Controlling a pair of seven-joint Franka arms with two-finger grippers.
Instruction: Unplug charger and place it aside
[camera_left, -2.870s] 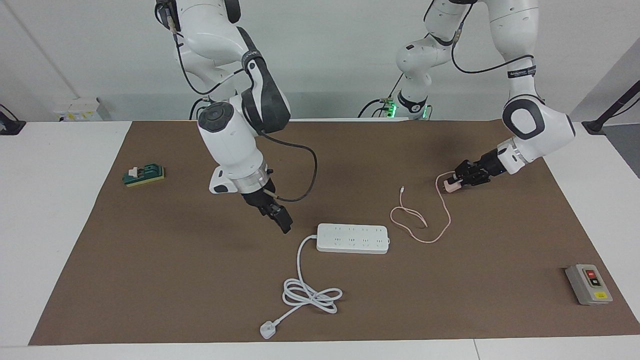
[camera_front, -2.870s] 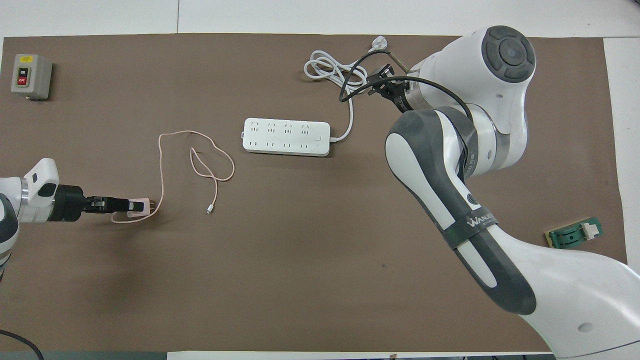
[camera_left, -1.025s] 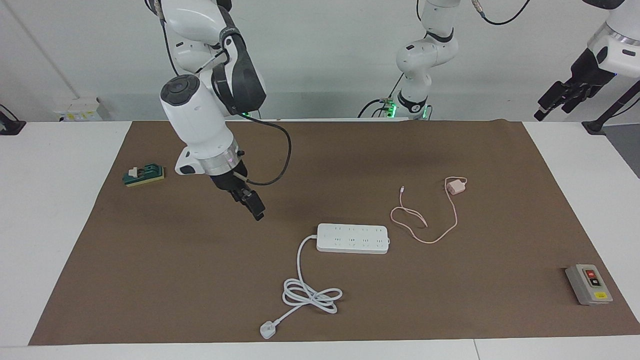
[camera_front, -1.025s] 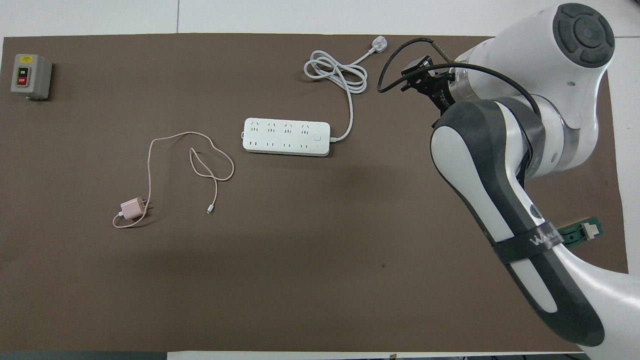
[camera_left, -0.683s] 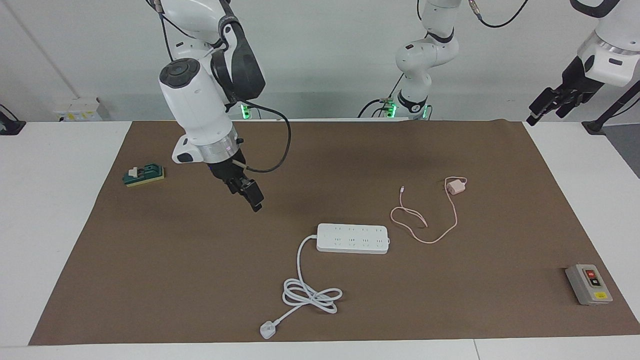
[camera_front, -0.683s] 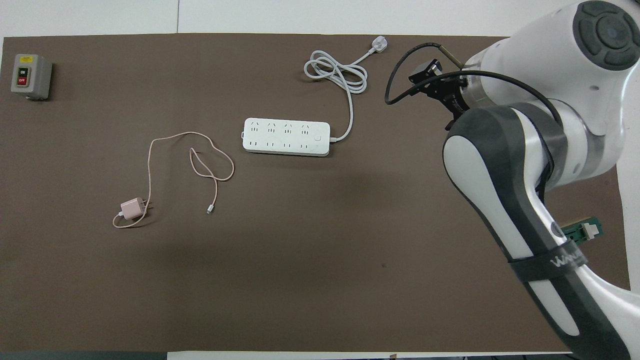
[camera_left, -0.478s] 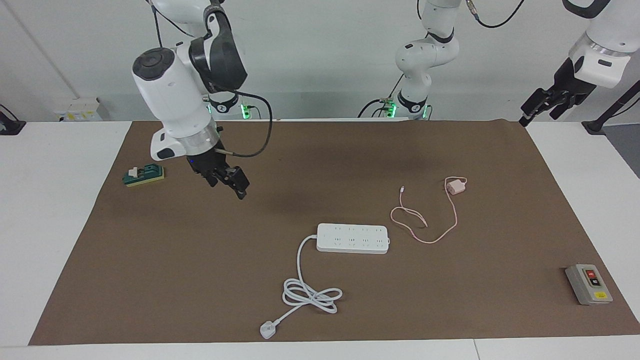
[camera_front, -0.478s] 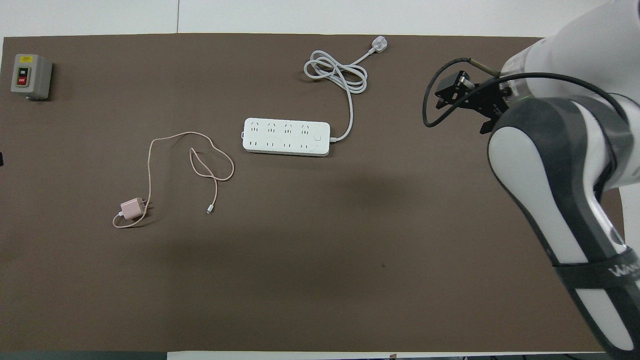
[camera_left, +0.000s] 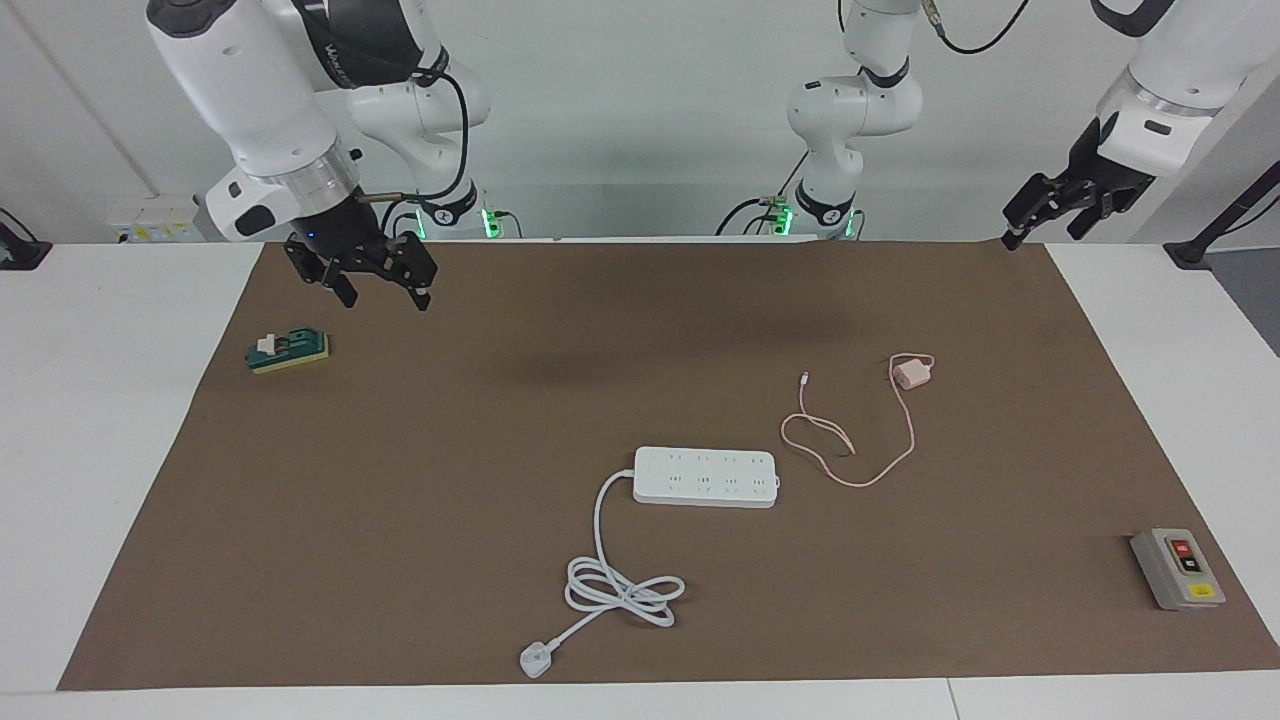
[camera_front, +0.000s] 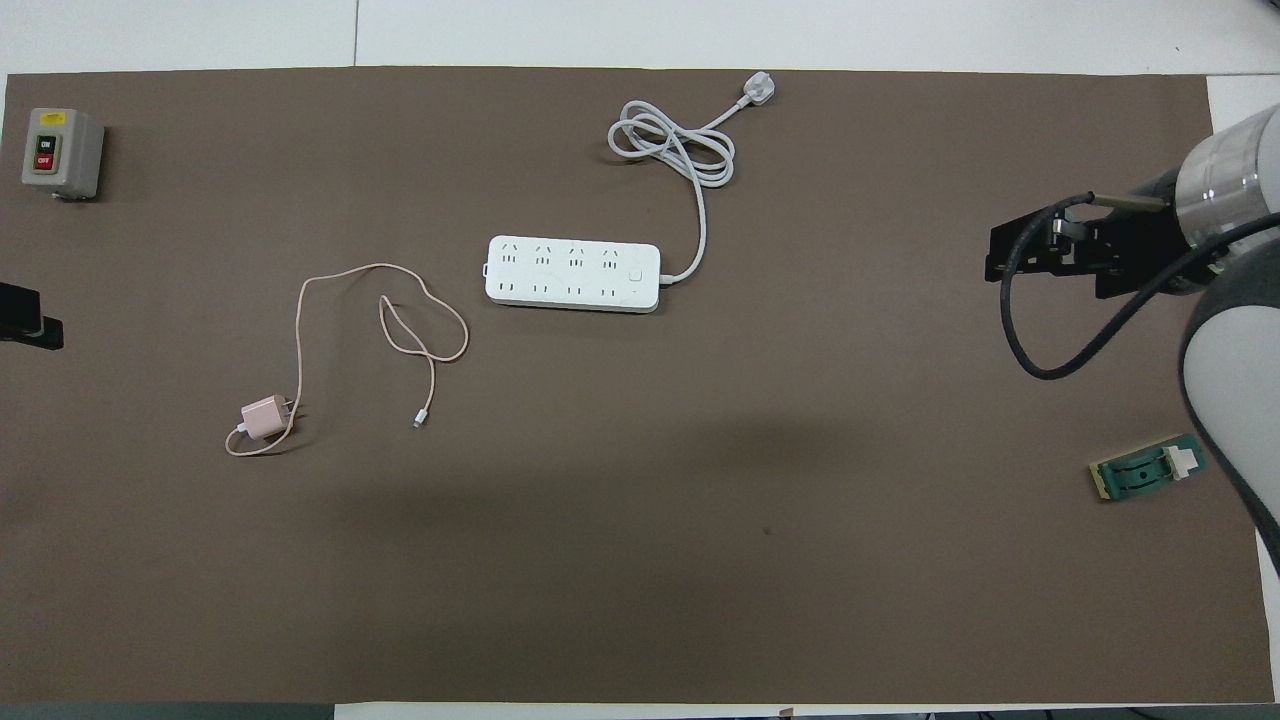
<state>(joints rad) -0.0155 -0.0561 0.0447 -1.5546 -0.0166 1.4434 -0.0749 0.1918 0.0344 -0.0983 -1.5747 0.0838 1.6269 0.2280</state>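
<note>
On the brown mat (camera_left: 400, 560), toward the left arm's end, the pink charger (camera_left: 909, 375) lies unplugged, apart from the power strip (camera_left: 706, 477); the task looks complete. The left gripper (camera_left: 1042, 212) and right gripper (camera_left: 362, 276) hang raised, jaws apart, empty.

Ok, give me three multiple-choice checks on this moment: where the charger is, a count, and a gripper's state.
1. The charger lies: A plugged in; B on the brown mat, apart from the power strip; C in a gripper.
2. Plugs in the power strip's sockets: A none; B one; C two.
3. The left gripper is: A shut on the cable; B resting on the mat; C raised and empty.
B: bare mat shows between them. A: every socket shows empty. C: it hangs in the air with nothing in it.
</note>
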